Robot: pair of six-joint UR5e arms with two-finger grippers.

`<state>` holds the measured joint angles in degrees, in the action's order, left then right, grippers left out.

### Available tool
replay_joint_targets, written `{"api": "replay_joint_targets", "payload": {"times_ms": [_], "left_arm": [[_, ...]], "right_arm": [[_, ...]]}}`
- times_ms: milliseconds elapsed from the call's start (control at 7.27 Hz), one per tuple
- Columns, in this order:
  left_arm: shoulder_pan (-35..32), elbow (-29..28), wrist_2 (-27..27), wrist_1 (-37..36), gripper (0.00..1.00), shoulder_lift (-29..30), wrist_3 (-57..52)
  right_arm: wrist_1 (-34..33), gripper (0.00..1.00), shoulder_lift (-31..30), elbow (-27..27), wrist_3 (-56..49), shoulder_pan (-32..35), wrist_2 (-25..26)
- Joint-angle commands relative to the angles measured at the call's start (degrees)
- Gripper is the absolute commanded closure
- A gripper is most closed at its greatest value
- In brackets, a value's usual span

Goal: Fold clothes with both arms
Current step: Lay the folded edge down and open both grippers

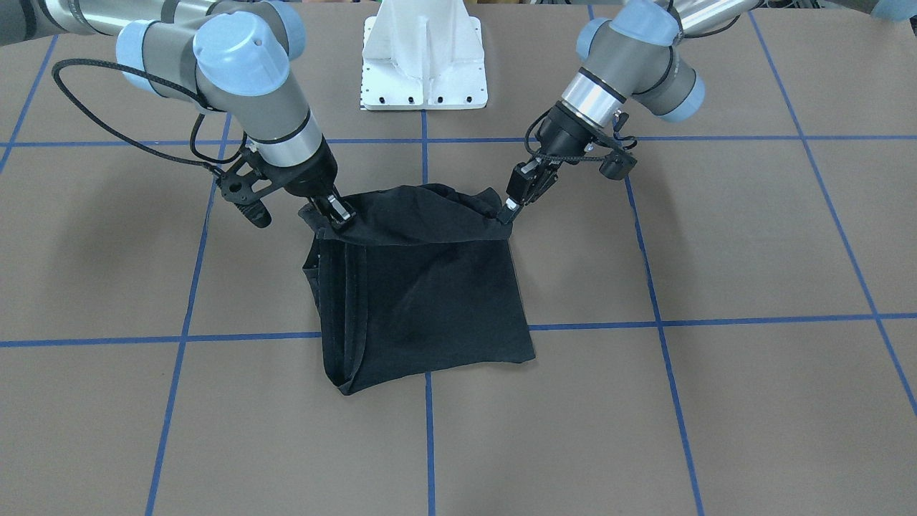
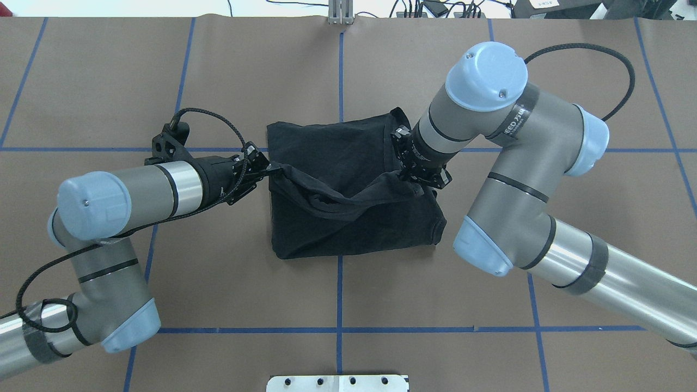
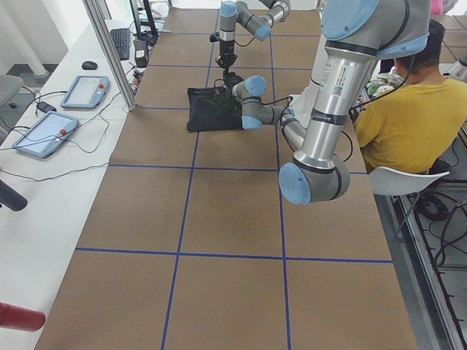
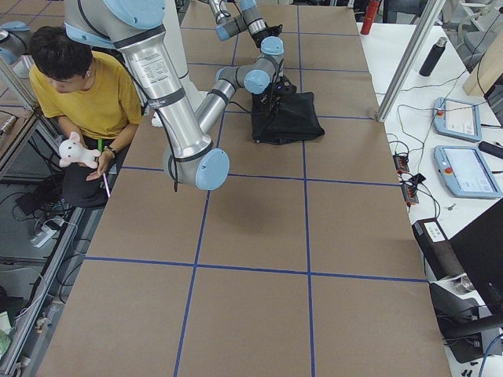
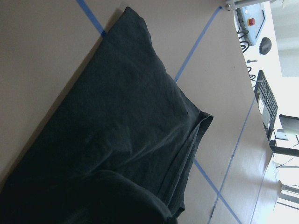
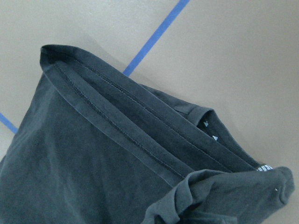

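The black T-shirt (image 1: 423, 287) lies folded into a rough square at the middle of the table, also seen from above (image 2: 348, 212). Its edge nearest the robot is raised off the table and sags between the two grippers. My left gripper (image 2: 274, 171) is shut on the left corner of that raised edge, on the right in the front-facing view (image 1: 507, 211). My right gripper (image 2: 405, 175) is shut on the other corner, at the left of that view (image 1: 337, 216). The left wrist view shows flat dark cloth (image 5: 117, 140). Stitched hems of the shirt (image 6: 117, 154) fill the right wrist view.
The white pedestal base (image 1: 424, 64) stands behind the shirt. Blue tape lines (image 2: 340, 283) cross the brown table. A person in a yellow shirt (image 4: 86, 94) sits beside the robot. Tablets (image 3: 84, 91) and cables lie on the side bench.
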<state>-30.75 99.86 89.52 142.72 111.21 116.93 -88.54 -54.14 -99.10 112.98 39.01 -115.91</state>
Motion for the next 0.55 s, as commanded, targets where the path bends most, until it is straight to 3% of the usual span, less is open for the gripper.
{"api": "replay_joint_targets", "payload": {"times_ms": [0,138,275,413], "left_arm": [[-5.3,-9.5,1.9,0.4,1.00,4.7,-3.1],[-8.4,-18.4,2.8,0.5,0.59,10.2,-7.4],[-11.0,-27.3,3.5,4.3,0.01,14.0,-14.2],[-12.7,-30.8,4.5,9.7,0.00,14.1,-15.4]], "right_arm": [[6.3,1.00,5.3,13.2,-3.8,3.8,-2.1],[11.5,0.87,9.5,23.5,-7.0,5.8,-3.2],[17.4,0.01,15.5,36.6,-11.2,6.5,-2.3],[22.7,0.00,22.6,47.9,-13.2,7.8,-2.2]]}}
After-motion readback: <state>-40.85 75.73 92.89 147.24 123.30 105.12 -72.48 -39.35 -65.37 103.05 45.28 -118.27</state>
